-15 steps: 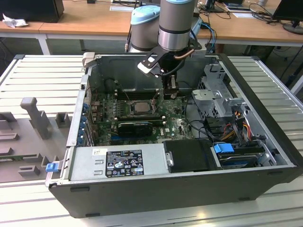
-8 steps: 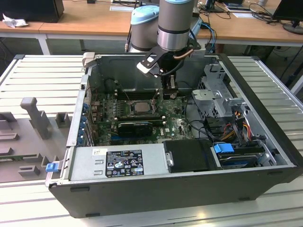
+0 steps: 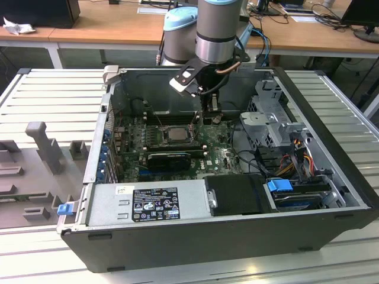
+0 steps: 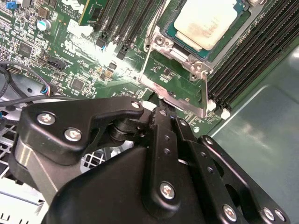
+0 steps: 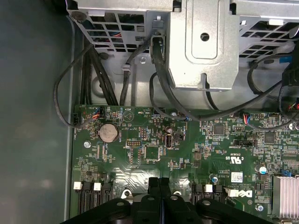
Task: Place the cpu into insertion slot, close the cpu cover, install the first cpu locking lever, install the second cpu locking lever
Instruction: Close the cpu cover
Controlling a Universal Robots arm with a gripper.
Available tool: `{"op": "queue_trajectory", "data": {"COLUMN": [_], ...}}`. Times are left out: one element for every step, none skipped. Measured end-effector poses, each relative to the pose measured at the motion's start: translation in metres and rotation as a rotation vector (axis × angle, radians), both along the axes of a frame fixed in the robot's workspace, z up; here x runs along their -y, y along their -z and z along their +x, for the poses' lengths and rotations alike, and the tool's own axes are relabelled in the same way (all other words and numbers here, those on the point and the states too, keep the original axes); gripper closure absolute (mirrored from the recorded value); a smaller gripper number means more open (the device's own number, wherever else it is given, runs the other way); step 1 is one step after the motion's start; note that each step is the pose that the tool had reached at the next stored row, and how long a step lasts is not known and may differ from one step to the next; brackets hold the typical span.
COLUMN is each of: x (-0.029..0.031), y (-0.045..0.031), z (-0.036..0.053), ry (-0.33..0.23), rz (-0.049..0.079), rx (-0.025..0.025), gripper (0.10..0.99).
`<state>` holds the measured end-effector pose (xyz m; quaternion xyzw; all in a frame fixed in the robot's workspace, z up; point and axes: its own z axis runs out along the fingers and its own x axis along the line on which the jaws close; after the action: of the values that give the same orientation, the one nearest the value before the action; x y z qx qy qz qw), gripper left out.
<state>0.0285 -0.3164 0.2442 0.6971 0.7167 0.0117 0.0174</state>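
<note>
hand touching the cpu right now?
Apart. The second wrist view shows the cpu clear of the hand, with a stretch of green board visible between them.

The silvery cpu sits flat in the slot. The silver cover lies down around it, framing its top.
</note>
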Motion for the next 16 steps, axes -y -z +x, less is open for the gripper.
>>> {"op": "queue_trajectory", "data": {"x": [0.0000, 0.0000, 0.0000, 0.0000, 0.0000, 0.0000, 0.0000, 0.0000, 0.0000, 0.0000, 0.0000, 0.0000, 0.0000, 0.0000, 0.0000, 0.0000], "y": [0.0000, 0.0000, 0.0000, 0.0000, 0.0000, 0.0000, 0.0000, 0.0000, 0.0000, 0.0000, 0.0000, 0.0000, 0.0000, 0.0000, 0.0000, 0.0000], "z": [-0.0002, -0.0007, -0.0011, -0.0014, -0.0020, -0.0025, -0.0029, -0.0033, -0.0038, -0.0044, -0.0048, -0.0051, -0.0056, -0.0059, -0.0061, -0.0064], "ry": [0.000, 0.000, 0.000, 0.000, 0.000, 0.000, 0.000, 0.000, 0.000, 0.000, 0.000, 0.000, 0.000, 0.000, 0.000, 0.000], "rz": [0.000, 0.000, 0.000, 0.000, 0.000, 0.000, 0.000, 0.000, 0.000, 0.000, 0.000, 0.000, 0.000, 0.000, 0.000, 0.000], "rx": [0.0000, 0.0000, 0.0000, 0.0000, 0.0000, 0.0000, 0.0000, 0.0000, 0.0000, 0.0000, 0.0000, 0.0000, 0.0000, 0.0000, 0.0000, 0.0000], "gripper": [0.980, 0.980, 0.980, 0.980, 0.980, 0.980, 0.980, 0.980, 0.980, 0.980, 0.980, 0.980, 0.980, 0.980, 0.980, 0.980]}}
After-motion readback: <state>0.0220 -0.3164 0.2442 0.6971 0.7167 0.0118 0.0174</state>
